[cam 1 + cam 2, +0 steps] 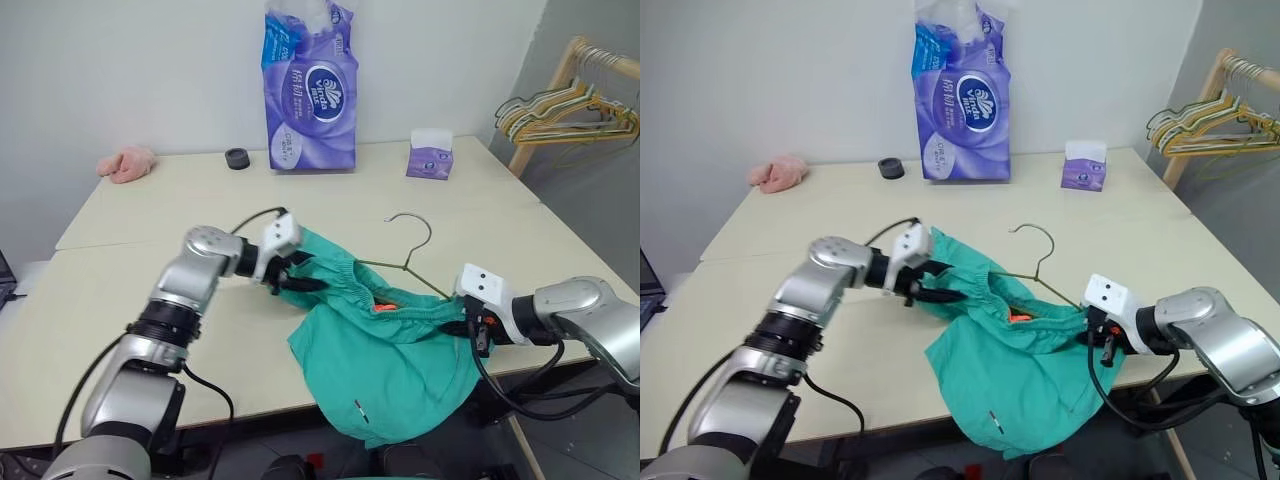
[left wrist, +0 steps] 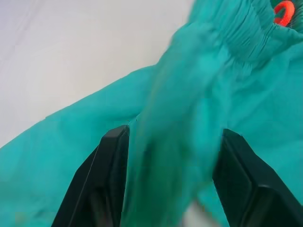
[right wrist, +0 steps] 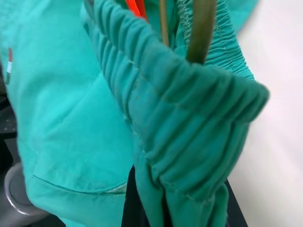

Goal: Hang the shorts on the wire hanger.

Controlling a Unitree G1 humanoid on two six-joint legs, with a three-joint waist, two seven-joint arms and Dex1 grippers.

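A: Which step is this?
B: Threading the shorts (image 1: pixel 390 355) onto the wire hanger (image 1: pixel 408 262); the far-left waistband needs regrasping next, I'd say.
A: Fingers?
B: Left gripper (image 1: pixel 297 278) fingers apart, cloth loose between them. Right gripper (image 1: pixel 468 328) fingers clamped on the waistband at the counter (image 1: pixel 150 220) near edge.

We seem to stand in a plain test room, not a home: bare white walls (image 1: pixel 120 70), pale tables (image 1: pixel 150 210) pushed together, a tissue pack (image 1: pixel 310 90) at the far edge, and a wooden rack (image 1: pixel 545 110) of hangers (image 1: pixel 570 112) far right.
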